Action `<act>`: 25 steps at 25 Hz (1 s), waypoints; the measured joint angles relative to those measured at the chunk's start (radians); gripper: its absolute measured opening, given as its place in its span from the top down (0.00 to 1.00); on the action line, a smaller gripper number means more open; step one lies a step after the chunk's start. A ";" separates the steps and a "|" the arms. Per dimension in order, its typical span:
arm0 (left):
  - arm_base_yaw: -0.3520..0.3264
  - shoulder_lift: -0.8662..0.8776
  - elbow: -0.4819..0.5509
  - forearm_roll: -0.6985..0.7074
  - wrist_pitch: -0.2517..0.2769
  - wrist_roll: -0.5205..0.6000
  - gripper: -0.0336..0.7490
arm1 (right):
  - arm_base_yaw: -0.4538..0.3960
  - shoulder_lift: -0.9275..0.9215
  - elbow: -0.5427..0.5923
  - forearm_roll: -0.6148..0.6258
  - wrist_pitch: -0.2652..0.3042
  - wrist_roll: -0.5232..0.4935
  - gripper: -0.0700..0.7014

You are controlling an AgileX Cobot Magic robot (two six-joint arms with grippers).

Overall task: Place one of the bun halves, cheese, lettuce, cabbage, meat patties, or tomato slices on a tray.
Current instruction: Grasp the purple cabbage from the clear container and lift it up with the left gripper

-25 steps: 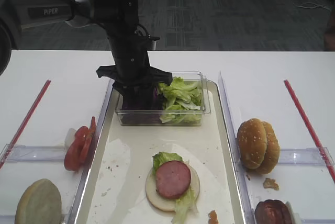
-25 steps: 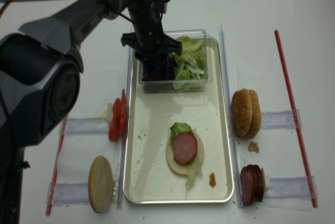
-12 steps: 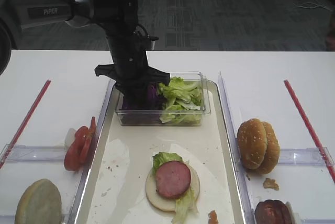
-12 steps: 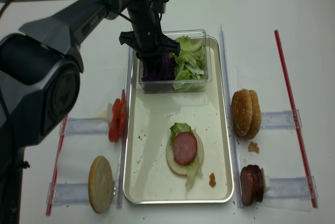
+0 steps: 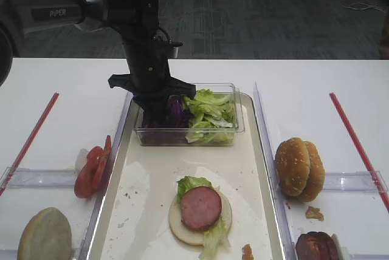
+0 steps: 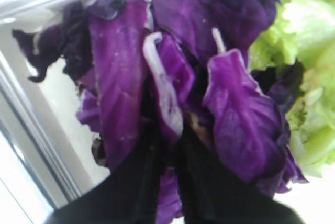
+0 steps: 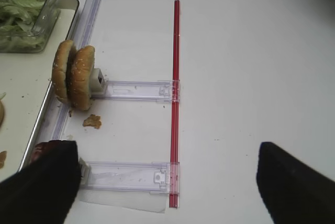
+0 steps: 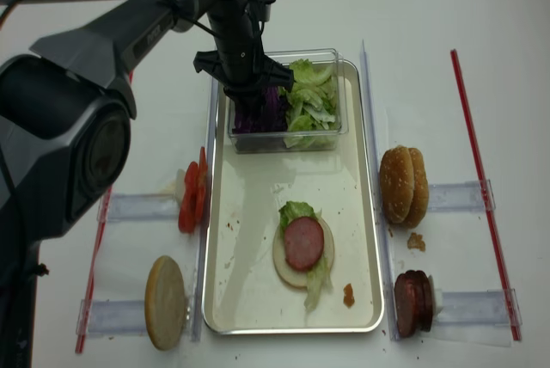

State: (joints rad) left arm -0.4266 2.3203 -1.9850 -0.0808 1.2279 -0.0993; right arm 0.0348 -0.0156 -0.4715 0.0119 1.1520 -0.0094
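Left gripper (image 6: 166, 145) pinched shut on cabbage (image 6: 167, 103) in the box (image 5: 234, 127) at the tray's (image 5: 261, 169) far end.

Fingertips hidden behind the box wall from outside; seen only by the wrist view, clamped on a pale-veined purple strip. Jaws stood wide a second ago, now closed. Arm reaching straight down from the far left, wrist vertical. Lettuce (image 5: 209, 111) beside the cabbage, to its right. Right gripper (image 7: 162, 182): only two dark fingers (image 7: 36, 187) at the frame's bottom corners, spread apart, holding nothing.
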 joint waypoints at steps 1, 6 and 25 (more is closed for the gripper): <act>0.000 0.000 0.000 0.000 0.000 0.000 0.88 | 0.000 0.000 0.000 0.000 0.000 0.000 0.03; 0.000 0.002 -0.009 0.004 0.005 0.000 0.88 | 0.000 0.000 0.000 0.000 0.000 0.000 0.03; 0.000 -0.018 -0.091 -0.006 0.008 -0.003 0.89 | 0.000 0.000 0.000 0.000 0.000 -0.002 0.03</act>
State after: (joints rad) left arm -0.4262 2.3027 -2.0758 -0.0869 1.2358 -0.1027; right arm 0.0348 -0.0156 -0.4715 0.0119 1.1520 -0.0112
